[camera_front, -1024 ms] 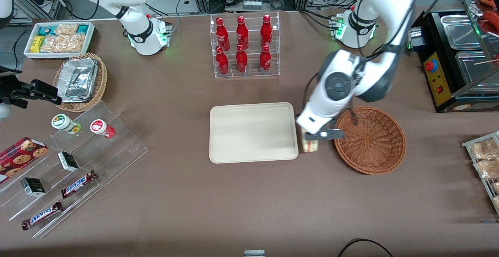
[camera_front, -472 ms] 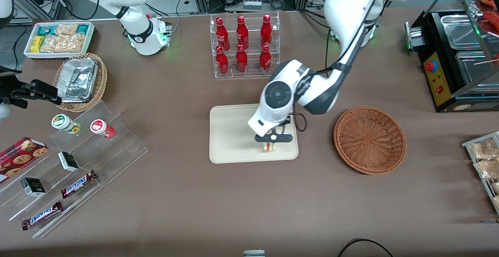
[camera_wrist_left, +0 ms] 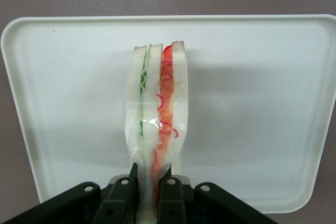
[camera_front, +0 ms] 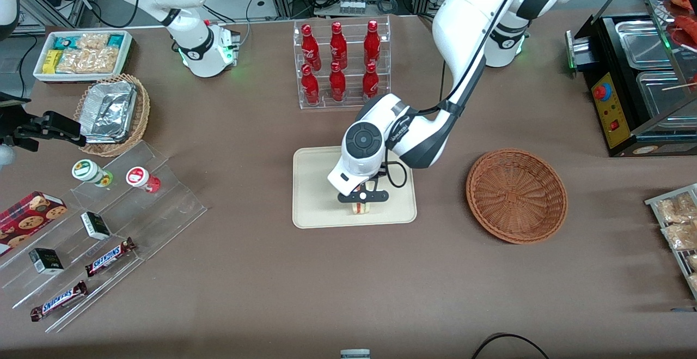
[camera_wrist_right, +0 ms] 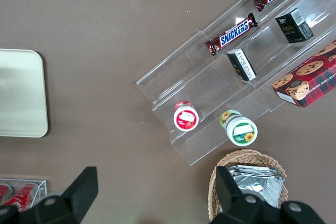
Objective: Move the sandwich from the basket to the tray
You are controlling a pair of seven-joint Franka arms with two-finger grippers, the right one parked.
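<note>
The hand [camera_front: 363,198] hung over the tray's [camera_front: 316,212] middle, its 2 fingers [camera_wrist_left: 170,203] pinching the soft, light, film-wrapped sandwich [camera_wrist_left: 156,124] by its narrow end, a squashable wedge probably best gripped gently across the bread faces.

The left arm's end effector [camera_front: 363,201] points downward, fingers [camera_wrist_left: 170,198] pinched close.

Bright overhead light, soft shadows.
</note>
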